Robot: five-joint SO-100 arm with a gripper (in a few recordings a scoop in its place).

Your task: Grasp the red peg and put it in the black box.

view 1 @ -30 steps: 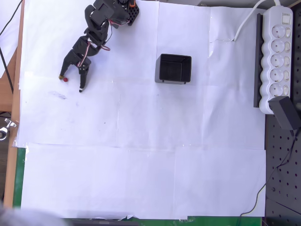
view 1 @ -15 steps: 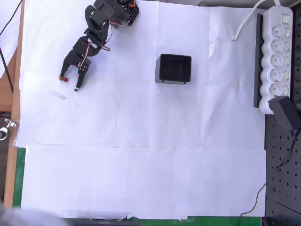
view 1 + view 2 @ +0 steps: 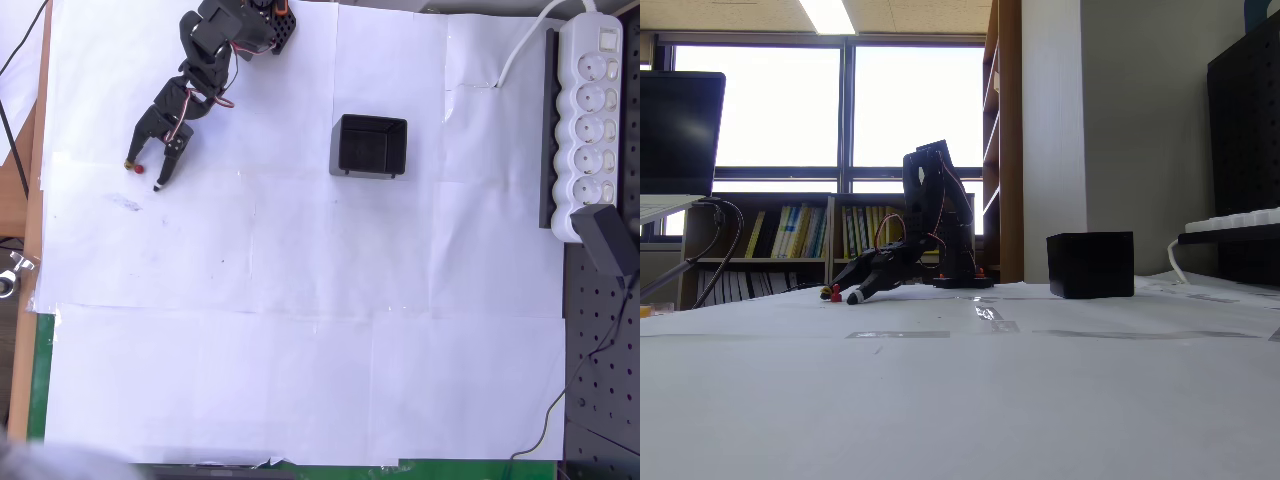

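Here the step in hand is the grasp itself: the black two-finger gripper (image 3: 143, 175) sits low over the white paper-covered table (image 3: 300, 330) in the upper left of the overhead view, its fingers parted to a moderate gap with the tiny dark-red roundish peg (image 3: 137, 169) between them, close against the finger on the left. To do this well, the arm probably needs to keep the tips down at paper level and close slowly, since so small and round a thing is likely to roll or squirt out if one finger reaches it first; centring the gap on the peg before closing would help. Whether the tips touch the paper cannot be told from above. In the fixed view the gripper (image 3: 843, 295) lies near the table at the left of the frame, and the peg (image 3: 836, 294) shows as a red speck at its tips.

The peg reads as little more than a dot, dark red, far smaller than the small square black plastic box (image 3: 369, 146), which stands open-topped and empty well apart to the right of the arm in the upper middle of the overhead view, and as a dark block (image 3: 1090, 264) right of centre in the fixed view
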